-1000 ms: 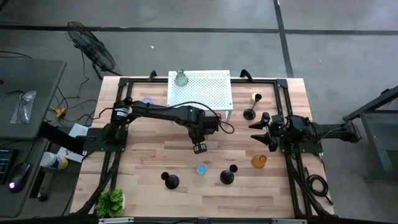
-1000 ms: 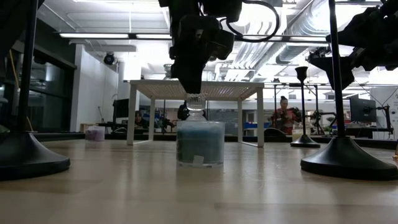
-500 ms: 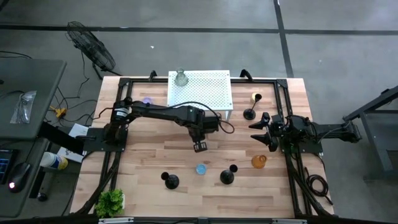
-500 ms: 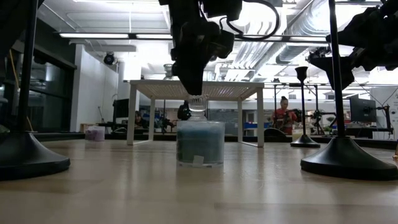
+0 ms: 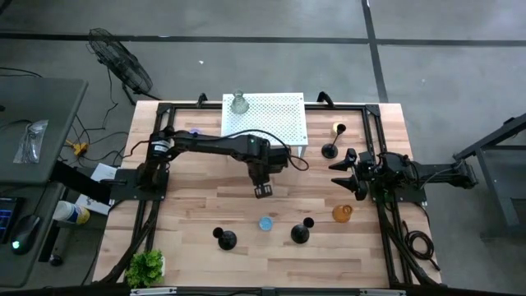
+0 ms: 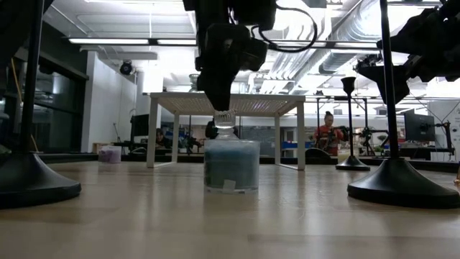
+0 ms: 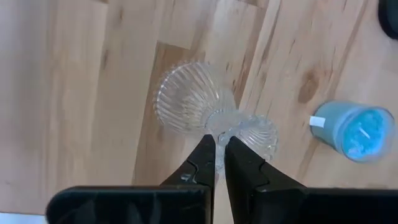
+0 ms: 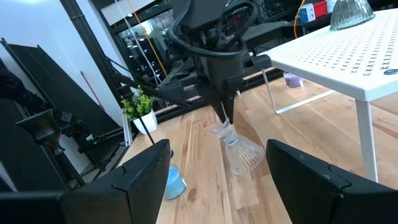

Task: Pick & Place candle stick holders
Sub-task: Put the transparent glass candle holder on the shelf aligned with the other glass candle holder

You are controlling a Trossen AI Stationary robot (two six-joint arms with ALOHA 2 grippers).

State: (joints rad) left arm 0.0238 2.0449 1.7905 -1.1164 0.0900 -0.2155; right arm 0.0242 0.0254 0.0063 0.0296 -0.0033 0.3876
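A: Wooden tabletop, what's happening?
B: Left gripper is clamped on a clear ribbed glass cup, carrying it a little toward twelve o'clock, nearer the white stand.
A: Right gripper?
B: Waiting at three o'clock, fingers apart.

The left gripper, closed on the clear ribbed glass holder, has moved a little toward the white perforated stand and farther from the blue jar.
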